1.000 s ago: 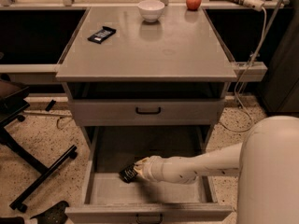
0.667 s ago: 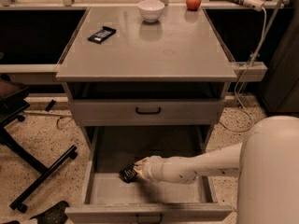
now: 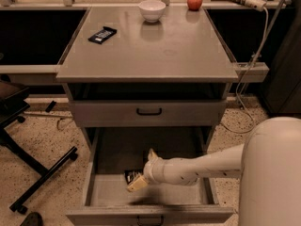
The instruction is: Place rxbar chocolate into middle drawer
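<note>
1. Grey cabinet: centre of the view, with a wide flat top and two drawers on the front below it.
2. Pale robot arm: in from the lower right, past a large rounded white body shell, stretched leftward and down into the lower drawer.
3. Middle drawer: lower of the two, standing wide open toward the camera, with a deep grey tray and a black handle on the front edge at the bottom of the view.
4. Upper drawer: closed, black handle at its centre.
5. Black chair base: on the speckled floor at left, well apart from the cabinet.
6. Gripper: inside the middle drawer, left of centre, low over the tray floor. Two pale fingers spread apart, one tip toward the back and one toward the front, clamping nothing.
7. White bowl: back centre of the cabinet top.
8. Rxbar chocolate: dark wrapper, down on the tray floor of the middle drawer, just left of the gripper and partly hidden by it. Touching or not, cannot tell.
9. Dark bar with a white label: left side of the cabinet top.
10. Red apple: back right, near the bowl.
</note>
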Action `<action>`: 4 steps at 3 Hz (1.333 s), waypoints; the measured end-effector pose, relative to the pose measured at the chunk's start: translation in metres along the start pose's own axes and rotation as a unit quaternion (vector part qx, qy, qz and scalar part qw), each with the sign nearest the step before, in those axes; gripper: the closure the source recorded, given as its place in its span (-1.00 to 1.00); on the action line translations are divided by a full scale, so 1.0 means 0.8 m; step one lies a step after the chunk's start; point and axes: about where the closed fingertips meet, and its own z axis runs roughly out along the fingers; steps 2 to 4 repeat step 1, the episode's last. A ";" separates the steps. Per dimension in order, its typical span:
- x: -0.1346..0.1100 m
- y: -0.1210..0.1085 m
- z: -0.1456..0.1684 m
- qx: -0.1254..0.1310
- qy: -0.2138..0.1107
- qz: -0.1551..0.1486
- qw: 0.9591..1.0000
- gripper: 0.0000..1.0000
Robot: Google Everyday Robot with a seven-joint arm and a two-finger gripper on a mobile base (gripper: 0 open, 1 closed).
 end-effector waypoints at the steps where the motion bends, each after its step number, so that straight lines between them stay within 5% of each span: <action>1: 0.000 0.000 0.000 0.000 0.000 0.000 1.000 -1.00; 4: 0.000 0.000 0.000 0.000 0.000 0.000 1.000 -1.00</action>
